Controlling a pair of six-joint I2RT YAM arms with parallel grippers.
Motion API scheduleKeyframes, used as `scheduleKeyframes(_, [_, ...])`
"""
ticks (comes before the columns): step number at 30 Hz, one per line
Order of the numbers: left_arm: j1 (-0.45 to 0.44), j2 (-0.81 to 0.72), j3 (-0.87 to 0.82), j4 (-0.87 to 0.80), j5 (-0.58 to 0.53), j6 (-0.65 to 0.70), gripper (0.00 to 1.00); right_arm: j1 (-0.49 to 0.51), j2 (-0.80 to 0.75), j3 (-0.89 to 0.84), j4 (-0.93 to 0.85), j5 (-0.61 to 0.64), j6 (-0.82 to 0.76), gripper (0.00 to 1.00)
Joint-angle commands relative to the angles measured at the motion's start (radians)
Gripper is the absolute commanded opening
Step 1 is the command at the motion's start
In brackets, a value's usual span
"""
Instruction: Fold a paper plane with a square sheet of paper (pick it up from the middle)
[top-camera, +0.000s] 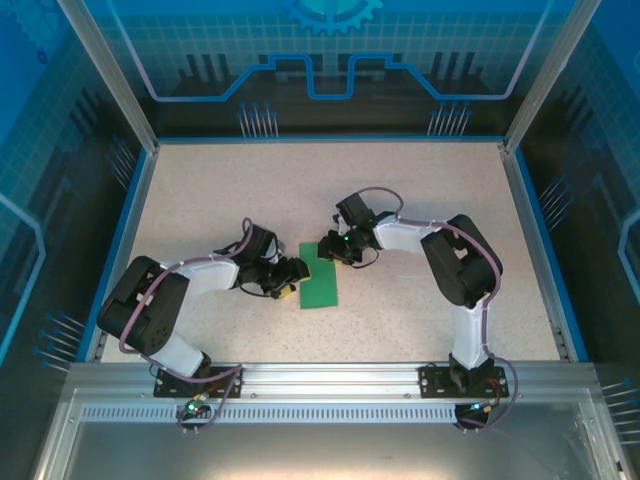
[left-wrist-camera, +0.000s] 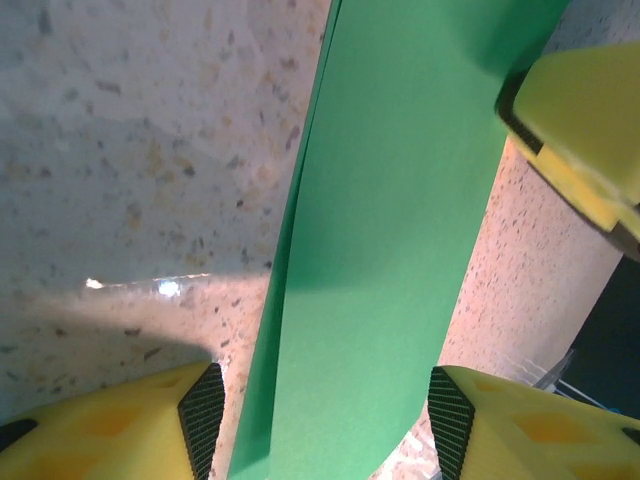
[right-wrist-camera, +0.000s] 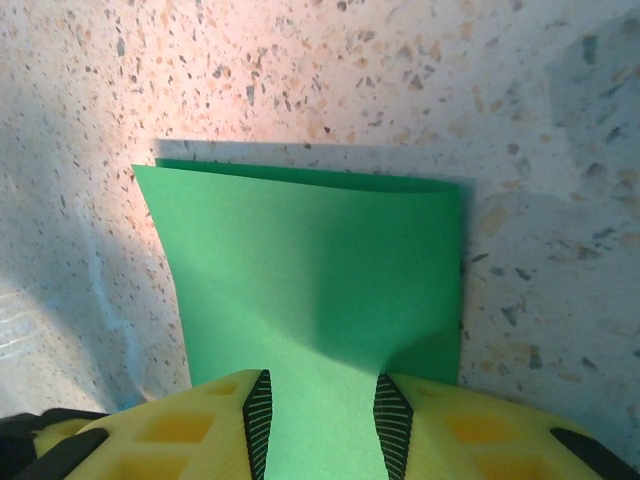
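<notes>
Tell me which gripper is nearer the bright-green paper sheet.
Right. The right gripper sits on the far end of the bright-green paper sheet; the left gripper straddles its near end, fingers clear.

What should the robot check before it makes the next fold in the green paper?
1. green paper folded in half: ok.
2. Fold edges matching: ok, only a thin sliver of the lower layer peeks out.
3. Paper flat on the table: not ok, one side bows up.
4. left tool open around the paper: ok.
5. right tool pinning the paper down: cannot tell; its jaws stand apart with paper between them.
6. Tools clear of each other: ok.
</notes>
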Motion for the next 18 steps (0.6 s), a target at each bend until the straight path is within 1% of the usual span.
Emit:
scheduleKeyframes(1, [-0.016, -0.012, -0.024, -0.061, 0.071, -0.026, 0.61, -0.027, 0.053, -0.041, -0.026, 0.035, 0.052, 0.38])
scheduleKeyframes(6, [-0.027, -0.013, -0.038, -0.056, 0.09, -0.043, 0.6, -0.027, 0.064, -0.041, -0.023, 0.029, 0.06, 0.38])
scheduleKeyframes(14, [-0.037, -0.017, -0.067, -0.011, 0.136, -0.08, 0.5, -0.027, 0.074, -0.042, -0.02, 0.027, 0.061, 0.38])
scheduleKeyframes(15, [-0.037, -0.015, -0.068, -0.011, 0.14, -0.079, 0.49, -0.027, 0.075, -0.04, -0.02, 0.026, 0.06, 0.38])
scheduleKeyframes(18, [-0.037, -0.014, -0.068, 0.003, 0.149, -0.085, 0.39, -0.027, 0.074, -0.039, -0.015, 0.02, 0.059, 0.38])
